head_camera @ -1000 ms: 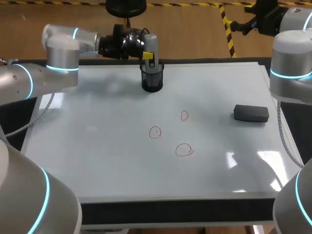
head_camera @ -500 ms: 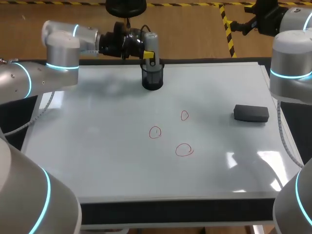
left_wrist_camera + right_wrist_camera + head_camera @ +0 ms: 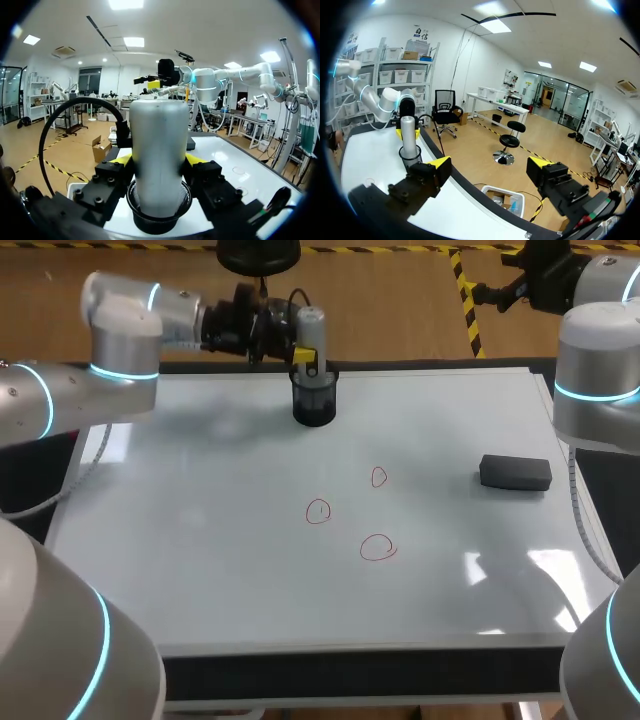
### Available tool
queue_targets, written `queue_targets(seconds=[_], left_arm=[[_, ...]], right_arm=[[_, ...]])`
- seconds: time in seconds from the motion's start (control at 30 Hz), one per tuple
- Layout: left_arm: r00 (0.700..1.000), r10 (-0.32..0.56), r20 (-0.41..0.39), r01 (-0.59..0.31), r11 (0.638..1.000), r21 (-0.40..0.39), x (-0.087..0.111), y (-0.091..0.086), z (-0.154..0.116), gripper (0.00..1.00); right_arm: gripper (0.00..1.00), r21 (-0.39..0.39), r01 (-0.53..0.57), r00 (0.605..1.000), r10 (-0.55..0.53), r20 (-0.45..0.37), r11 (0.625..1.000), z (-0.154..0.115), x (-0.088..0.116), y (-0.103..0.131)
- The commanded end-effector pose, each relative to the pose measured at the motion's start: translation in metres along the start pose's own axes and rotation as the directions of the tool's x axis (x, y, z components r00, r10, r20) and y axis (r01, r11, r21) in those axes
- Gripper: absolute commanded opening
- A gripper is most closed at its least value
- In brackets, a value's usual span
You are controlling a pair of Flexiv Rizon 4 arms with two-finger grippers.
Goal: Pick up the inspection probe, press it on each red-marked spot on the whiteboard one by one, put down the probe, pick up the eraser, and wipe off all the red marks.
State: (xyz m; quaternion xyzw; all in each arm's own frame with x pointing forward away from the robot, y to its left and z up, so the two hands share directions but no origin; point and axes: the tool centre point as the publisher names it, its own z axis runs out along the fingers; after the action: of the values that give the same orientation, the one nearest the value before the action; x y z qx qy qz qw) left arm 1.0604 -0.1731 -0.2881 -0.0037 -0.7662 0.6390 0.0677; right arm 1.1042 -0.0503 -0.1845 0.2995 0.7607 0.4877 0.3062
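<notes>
The lower end of the probe [image 3: 309, 335] is concealed inside the black cup [image 3: 314, 405], and any detail within the red rings [image 3: 378, 547] is too small to tell.

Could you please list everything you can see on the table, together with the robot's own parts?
whiteboard: one, white, covering the tabletop.
holder: one, black, near the board's far edge.
probe: one, silver-grey, upright in the holder.
red marks: three, red circles, around the board's middle.
eraser: one, dark grey, on the board's right side, apart from the marks.
left arm: one, grey-white, at the far edge; jaws closed on the probe.
right arm: one, grey-white, at the board's right; jaws open, empty.
</notes>
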Motion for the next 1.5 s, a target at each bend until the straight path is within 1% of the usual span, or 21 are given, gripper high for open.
queue_targets(seconds=[0.03,0.1,0.47,0.67,0.8,0.87,0.9,1.07,1.2,1.5], left_arm=[[0.998,0.023,0.062,-0.023,1.000,-0.007,0.015,-0.012,-0.005,0.00],[0.997,0.044,0.062,-0.045,0.999,0.011,0.019,-0.020,-0.008,0.00],[0.993,0.101,0.066,-0.102,0.995,0.015,0.029,-0.045,-0.013,0.00],[0.987,0.135,0.087,-0.137,0.990,0.018,0.035,-0.065,-0.013,0.00],[0.983,0.160,0.087,-0.163,0.986,0.022,0.041,-0.075,-0.014,0.00],[0.983,0.161,0.087,-0.164,0.986,0.025,0.043,-0.078,-0.015,0.00],[0.984,0.148,0.099,-0.152,0.988,0.030,0.042,-0.079,-0.015,0.00],[0.982,0.146,0.121,-0.150,0.988,0.023,0.043,-0.083,-0.017,0.00],[0.981,0.130,0.144,-0.136,0.990,0.028,0.051,-0.093,-0.019,0.00],[0.980,0.152,0.131,-0.155,0.988,0.013,0.080,-0.111,-0.018,0.00]], right_arm=[[1.00,0.000,0.000,1.000,0.000,0.000,1.000,0.000,0.000,0.000],[1.00,0.000,0.000,1.000,0.000,0.000,1.000,0.000,0.000,0.000],[1.00,0.000,0.000,1.000,0.000,0.000,1.000,0.000,0.000,0.000],[1.00,0.000,0.000,1.000,0.000,0.000,1.000,0.000,0.000,0.000],[1.00,0.000,0.000,1.000,0.000,0.000,1.000,0.000,0.000,0.000],[1.00,0.000,0.000,1.000,0.000,0.000,1.000,0.000,0.000,0.000],[1.00,0.000,0.000,1.000,0.000,0.000,1.000,0.000,0.000,0.000],[1.00,0.000,0.000,1.000,0.000,0.000,1.000,0.000,0.000,0.000],[1.00,0.000,0.000,1.000,0.000,0.000,1.000,0.000,0.000,0.000],[1.00,0.000,0.000,1.000,0.000,0.000,1.000,0.000,0.000,0.000]])
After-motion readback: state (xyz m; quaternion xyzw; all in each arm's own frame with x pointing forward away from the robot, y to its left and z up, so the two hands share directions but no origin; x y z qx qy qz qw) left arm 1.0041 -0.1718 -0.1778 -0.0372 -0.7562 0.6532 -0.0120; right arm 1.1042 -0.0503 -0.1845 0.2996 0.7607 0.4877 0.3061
